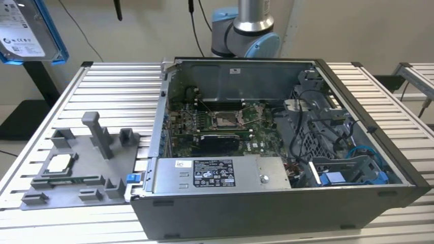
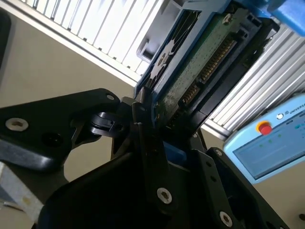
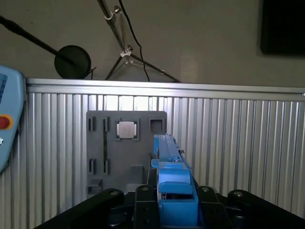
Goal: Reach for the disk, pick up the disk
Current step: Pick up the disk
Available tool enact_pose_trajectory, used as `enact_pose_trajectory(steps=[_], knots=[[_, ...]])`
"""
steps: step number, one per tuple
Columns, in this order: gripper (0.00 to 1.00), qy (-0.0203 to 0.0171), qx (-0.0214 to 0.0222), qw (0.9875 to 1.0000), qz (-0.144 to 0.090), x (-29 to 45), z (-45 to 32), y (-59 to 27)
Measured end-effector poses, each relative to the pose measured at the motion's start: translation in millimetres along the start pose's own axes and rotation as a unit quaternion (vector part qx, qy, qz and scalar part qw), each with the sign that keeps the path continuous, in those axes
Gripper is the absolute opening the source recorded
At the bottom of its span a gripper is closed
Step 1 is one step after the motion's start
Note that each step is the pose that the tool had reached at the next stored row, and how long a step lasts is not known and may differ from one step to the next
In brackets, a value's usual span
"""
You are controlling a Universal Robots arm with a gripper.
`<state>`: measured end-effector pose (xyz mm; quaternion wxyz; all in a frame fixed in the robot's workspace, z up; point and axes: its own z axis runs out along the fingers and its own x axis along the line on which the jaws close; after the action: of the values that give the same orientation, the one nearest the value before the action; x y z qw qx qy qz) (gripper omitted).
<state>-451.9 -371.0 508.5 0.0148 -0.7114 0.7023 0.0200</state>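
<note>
My black hand (image 2: 164, 131) clamps the blue-framed disk (image 2: 200, 62): green circuit board in the second wrist view, labelled metal face upper left in the exterior view.

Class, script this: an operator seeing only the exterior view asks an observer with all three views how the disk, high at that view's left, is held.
Operator: What holds the disk at my upper left?
Observer: In the second wrist view, the gripper has its black jaws shut on one end of it.
Operator: And the face turned away from me?
Observer: A green circuit board with a connector row, in that same view.
</note>
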Motion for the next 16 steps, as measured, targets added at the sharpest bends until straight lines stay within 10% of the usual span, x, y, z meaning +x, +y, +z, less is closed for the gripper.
enact_pose_trajectory(steps=[16], knots=[[0.00, -0.0001, 0.0000, 1.0000, 0.000, 0.2, -0.1, -15.8]])
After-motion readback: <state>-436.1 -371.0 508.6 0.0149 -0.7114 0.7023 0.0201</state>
